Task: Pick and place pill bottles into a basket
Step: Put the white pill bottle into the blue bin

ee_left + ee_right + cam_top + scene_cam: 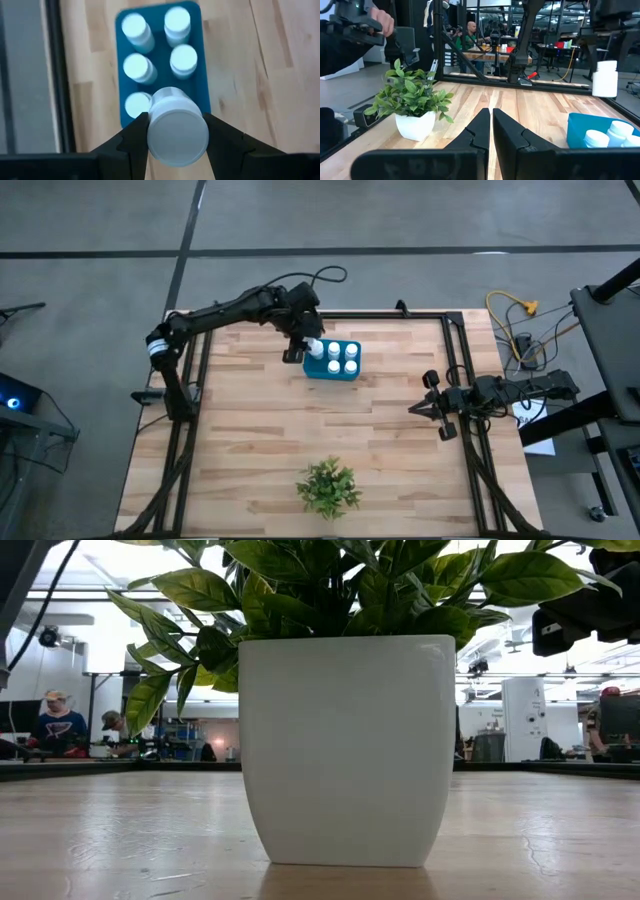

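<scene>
The teal basket (322, 374) stands at the table's far middle with several white pill bottles (183, 59) upright in it. It also shows in the left wrist view (201, 20) and the right wrist view (577, 127). My left gripper (310, 348) is over the basket's left end, shut on one more white pill bottle (177, 132). My right gripper (425, 408) is shut and empty near the table's right edge, its fingers (482, 130) level and facing the table's left. My left gripper pinches the bottle's round sides (152, 131) between its two fingers, near the cap. The fingers come from above, pointing down. The bottle (605, 77) hangs upright, cap up, lifted clear above the basket.
A green leafy plant in a white pot (328, 487) stands at the table's near middle and fills the low view (345, 750). A black frame rail (460, 380) runs along the table's edges. People show in the room beyond the table (470, 32).
</scene>
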